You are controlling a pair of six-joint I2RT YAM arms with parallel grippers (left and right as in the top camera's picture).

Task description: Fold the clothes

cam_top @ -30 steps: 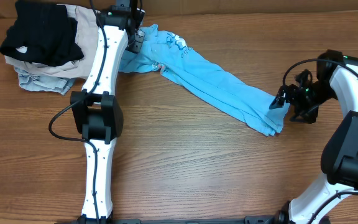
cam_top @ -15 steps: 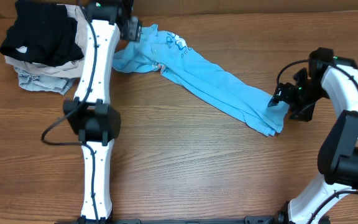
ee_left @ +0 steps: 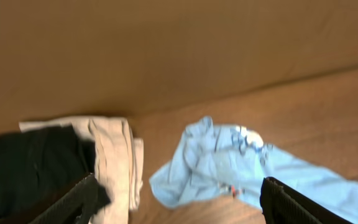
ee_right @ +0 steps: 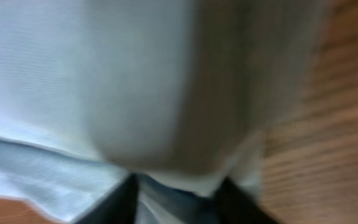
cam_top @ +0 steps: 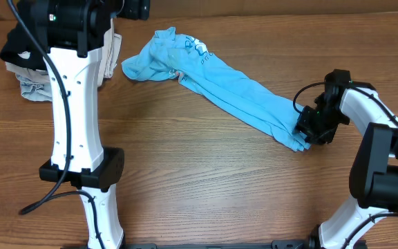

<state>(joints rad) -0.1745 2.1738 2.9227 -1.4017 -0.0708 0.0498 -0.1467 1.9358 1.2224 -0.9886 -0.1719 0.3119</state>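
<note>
Wooden table (cam_top: pixel 199 187) seen from above, with a light sky-blue T-shirt (cam_top: pixel 240 93) lying on it in a long, rumpled band. The band runs diagonally from the far left-centre of the table down toward the right side. Its wider, bunched end lies at the far left-centre and carries small white lettering (cam_top: pixel 197 48). Its narrow end lies at the right. The right gripper (cam_top: pixel 308 128) is down on that narrow end, at table level. Its wrist camera is very blurred and filled with pale blue cloth, but two dark fingers (ee_right: pixel 126 196) show at the bottom edge. They stand fairly close together, closing on a fold of the shirt between them. The left arm stands tall over the left side of the table, well above the cloth. The left gripper (ee_left: pixel 179 186) has its jaws spread wide and holds nothing. Its camera looks down on the shirt's bunched end between the two fingertips. At the far left corner, apart from the shirt, sits a stack of folded clothing: a black garment (ee_left: pixel 30 162) on top, a beige garment (ee_left: pixel 114 155) beneath it, and a pale denim garment (cam_top: pixel 30 86) showing at the near edge.
</note>
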